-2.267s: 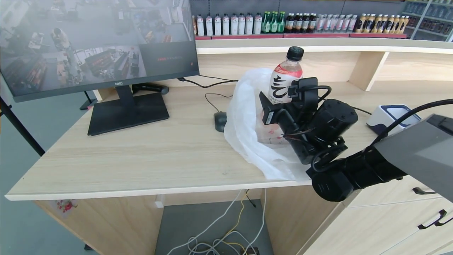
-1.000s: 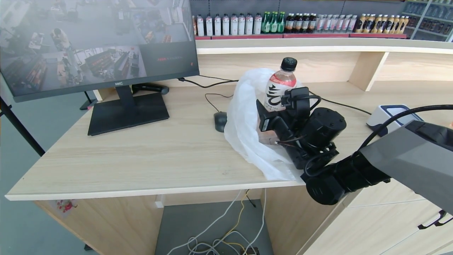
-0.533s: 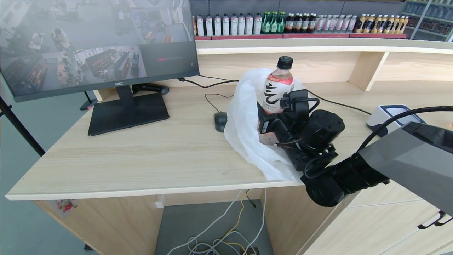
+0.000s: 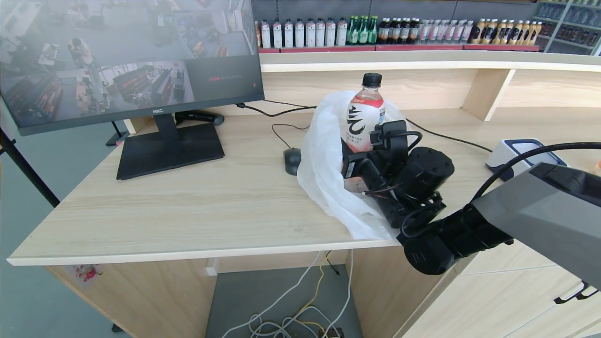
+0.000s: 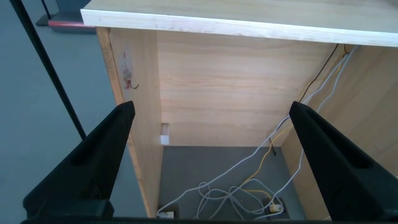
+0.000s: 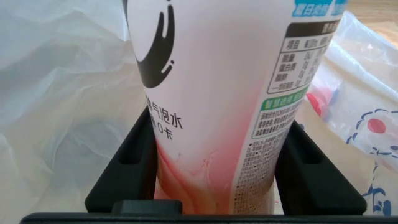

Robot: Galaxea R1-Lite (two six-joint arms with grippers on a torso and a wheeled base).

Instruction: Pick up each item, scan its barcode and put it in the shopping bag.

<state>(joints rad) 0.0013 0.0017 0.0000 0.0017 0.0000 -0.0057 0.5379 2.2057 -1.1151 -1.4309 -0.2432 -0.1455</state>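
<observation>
A clear drink bottle (image 4: 363,115) with a black cap and a pink-and-white label stands upright in the mouth of the white plastic shopping bag (image 4: 324,164) on the counter. My right gripper (image 4: 361,162) is shut on the bottle's lower half (image 6: 214,106), with the black fingers (image 6: 127,158) pressed on both sides. Another packaged item (image 6: 367,124) with red and blue print lies inside the bag beside the bottle. My left gripper (image 5: 211,168) is held higher than the counter top, open with nothing between its fingers.
A barcode scanner (image 4: 519,152) sits at the counter's right. A monitor (image 4: 127,61) on a black stand occupies the left, with a mouse (image 4: 292,160) next to the bag. A raised wooden shelf (image 4: 422,65) runs behind. Cables (image 5: 242,186) lie on the floor under the counter.
My right gripper has carried the bottle leftward and down into the bag's mouth. The left arm has not visibly moved.
</observation>
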